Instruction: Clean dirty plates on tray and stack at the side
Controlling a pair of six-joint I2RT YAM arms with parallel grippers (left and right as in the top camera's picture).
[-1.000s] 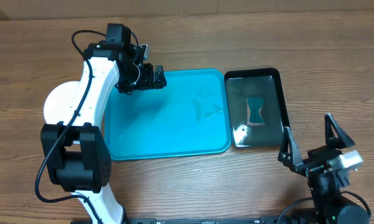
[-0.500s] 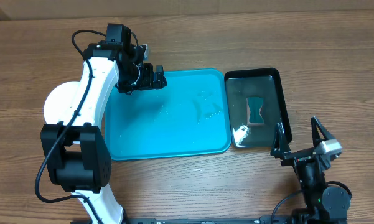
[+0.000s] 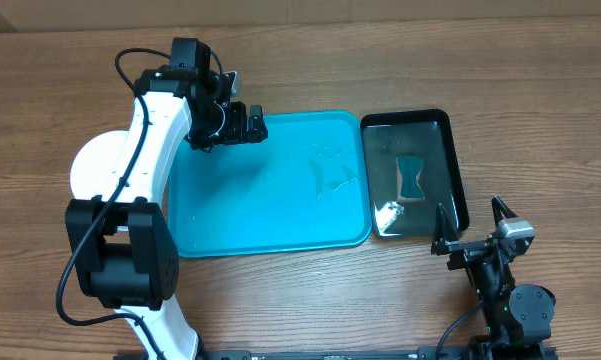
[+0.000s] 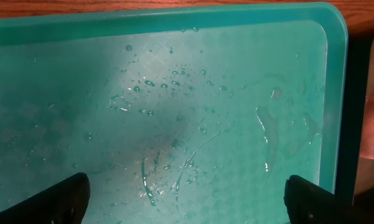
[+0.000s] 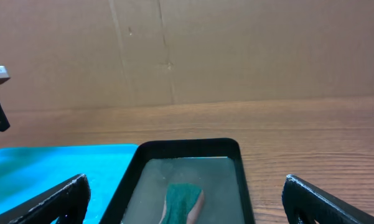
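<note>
Tray [image 3: 270,215], the big teal one, lies flat on the counter [image 3: 540,100] in the middle of my overhead view, long side running left to right. Its floor is wet: my left wrist camera shows water droplets [image 4: 168,84] scattered over the middle and a thin puddle [image 4: 267,134] nearer the right rim. I see no plate on it.

Left of the tray, a white round shape [image 3: 95,165] pokes out from behind the left arm. I cannot tell whether it is a plate or part of the arm.

My left pincer [image 3: 255,124] hangs over the tray's far left corner with its jaws wide apart and nothing between them. In the wrist view both fingertips [image 4: 68,196] frame bare wet plastic.

Just beside the tray's right edge sits a smaller glossy black tray [image 3: 458,170], with a teal hourglass-shaped sponge [image 3: 412,178] lying in it. The two trays are nearly touching, but I cannot tell whether they actually meet.

My right pincer [image 3: 468,208] hangs in the air near the front edge of the counter, just in front of the black tray and pointing towards it. Its jaws are spread fully and are empty. Its camera looks across the black tray to a brown cardboard wall [image 5: 236,50] behind the counter.
</note>
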